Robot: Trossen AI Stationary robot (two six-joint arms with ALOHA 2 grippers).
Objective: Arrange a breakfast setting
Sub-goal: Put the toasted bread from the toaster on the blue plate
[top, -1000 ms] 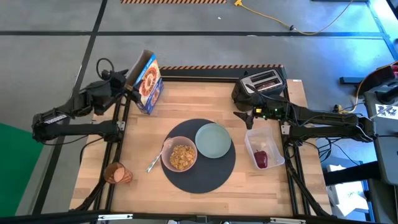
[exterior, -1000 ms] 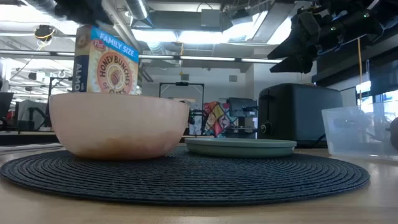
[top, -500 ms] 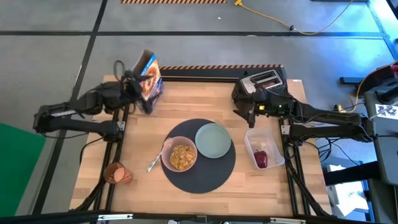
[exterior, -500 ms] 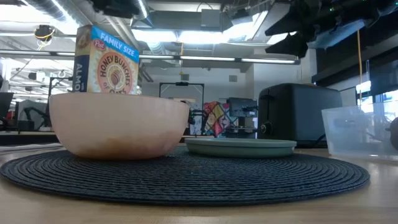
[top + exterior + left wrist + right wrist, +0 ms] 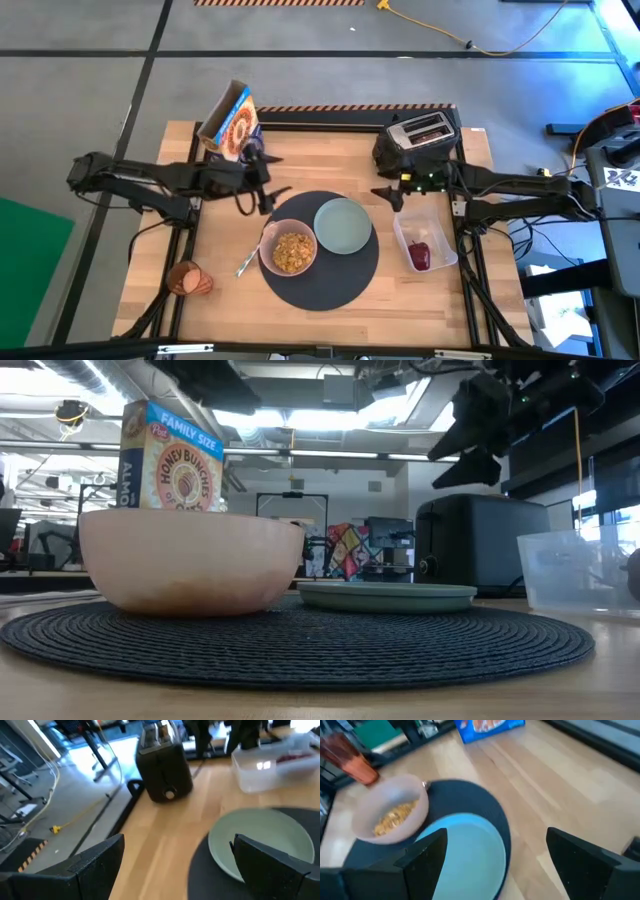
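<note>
The round dark-grey mat (image 5: pixel 322 268) carries the pink bowl (image 5: pixel 290 251), which holds cereal, and the empty pale-green plate (image 5: pixel 343 225). The metal spoon (image 5: pixel 249 259) lies beside the bowl, with its handle on the wood. The amber cup (image 5: pixel 188 279) stands upright at the near left. The red fruit (image 5: pixel 419 254) sits in the clear tub (image 5: pixel 436 235). No toast shows. My left gripper (image 5: pixel 258 191) is open and empty above the mat's far-left edge. In its wrist view (image 5: pixel 175 870) its fingers stand wide apart. My right gripper (image 5: pixel 388 195) is open and empty between the toaster and the plate. It also shows in its wrist view (image 5: pixel 502 870).
A black toaster (image 5: pixel 420 135) stands at the far right. A cereal box (image 5: pixel 232 121) stands at the far left. Bare wood lies between the box, the toaster and the mat, and along the near edge.
My left gripper has left the cereal box and swung toward the table's right and near edges. It now hangs over the mat's far-left edge. The box stands where it was. My right gripper has stayed near the toaster.
</note>
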